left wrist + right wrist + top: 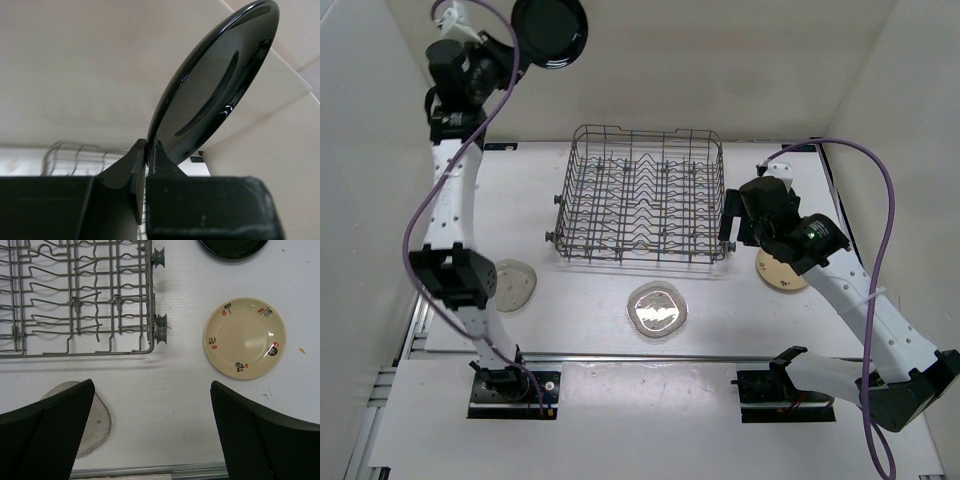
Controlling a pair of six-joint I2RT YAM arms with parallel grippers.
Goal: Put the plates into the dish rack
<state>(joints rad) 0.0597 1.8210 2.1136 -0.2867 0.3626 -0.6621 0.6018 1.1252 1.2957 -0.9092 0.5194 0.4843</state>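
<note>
Black plate (549, 32) up high, nothing in the dish rack (640, 195) yet

Nearest, a clear plate (658, 310) and a second clear plate (510, 284) lie on the table (590, 330). The right hand (150, 435) gapes wide over the table between the rack and the cream plate (245, 338), its red and black marks too small to read. Far left, the left hand (146, 155) nips the black plate by its rim alone, so it could swivel or slip free.

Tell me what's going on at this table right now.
The left gripper is shut on the rim of a black plate, holding it high above the table's back left corner. The dish rack shows no plates in it yet. The right gripper hangs open over the table between the rack and a cream plate. A clear plate and a second clear plate lie flat in front of the rack.
</note>
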